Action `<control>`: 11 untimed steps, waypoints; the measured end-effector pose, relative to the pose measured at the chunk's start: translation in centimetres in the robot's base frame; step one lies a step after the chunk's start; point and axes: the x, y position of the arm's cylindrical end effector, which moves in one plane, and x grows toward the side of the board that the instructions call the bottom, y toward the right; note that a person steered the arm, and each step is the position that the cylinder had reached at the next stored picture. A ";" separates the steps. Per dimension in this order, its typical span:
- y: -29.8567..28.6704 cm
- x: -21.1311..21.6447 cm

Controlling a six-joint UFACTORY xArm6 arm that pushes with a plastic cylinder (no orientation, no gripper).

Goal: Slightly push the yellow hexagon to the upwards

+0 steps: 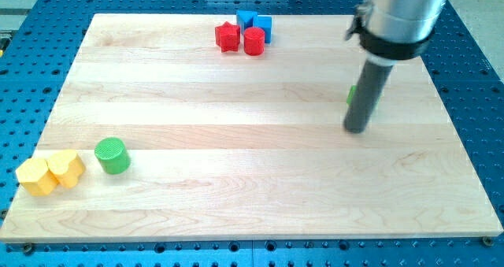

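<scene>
The yellow hexagon (35, 176) lies at the view's lower left corner of the wooden board (252, 196). A second yellow block (66, 168), heart-like in shape, touches it on its right. A green cylinder (112, 155) stands just right of that pair. My tip (356, 128) rests on the board at the view's right, far from the yellow hexagon. A green block (352, 94) is mostly hidden behind the rod.
At the view's top centre sit a red star-shaped block (227, 36), a red cylinder (253, 41) and two blue blocks (255, 21) close together. The board lies on a blue perforated table (472, 46).
</scene>
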 end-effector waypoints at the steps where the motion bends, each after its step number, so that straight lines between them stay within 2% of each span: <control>1: 2.2 -2.9; 2: 6.4 -3.4; 3: 2.0 6.2; 4: -5.0 14.1; 5: -10.8 14.4; 6: -19.5 14.4; 8: -29.1 14.3; 9: -31.4 13.9; 10: -33.2 11.3; 11: -34.7 14.2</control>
